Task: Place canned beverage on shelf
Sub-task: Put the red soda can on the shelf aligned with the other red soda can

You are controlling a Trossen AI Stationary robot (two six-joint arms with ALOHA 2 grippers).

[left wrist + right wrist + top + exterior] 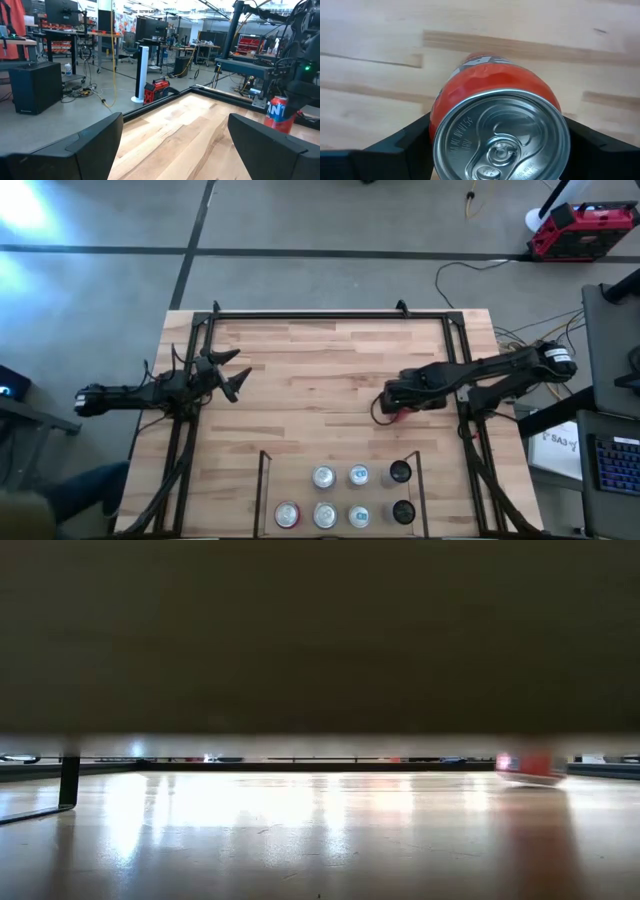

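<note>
Right wrist view, looking down on the silver lid of an upright red can (500,137), long axis vertical, base just off the bare wood of the table (365,40). Flanked on both sides by the dark fingers (400,145) of the right gripper (500,150), apparently pressed onto the can's wall, though the contact line itself is hard to make out at the edge of the lid.

Seen from the high view at the right-centre of the table, under the right gripper (388,405), with only a sliver of red showing. Nearer by far to the right arm than to the left.

Well apart on the far left side, left gripper (240,375) hanging with jaws wide, holding nothing, merely facing the can across the boards.

Next, judging from the layout: carrying toward the table's near edge, to the shelf (285,480) between its two thin black rails. Already stocked with seven cans (323,476) in two rows; only one free spot, at the left end of the back row, just beside the left rail. Tight fit likely, with risk of clipping a neighbour.
</note>
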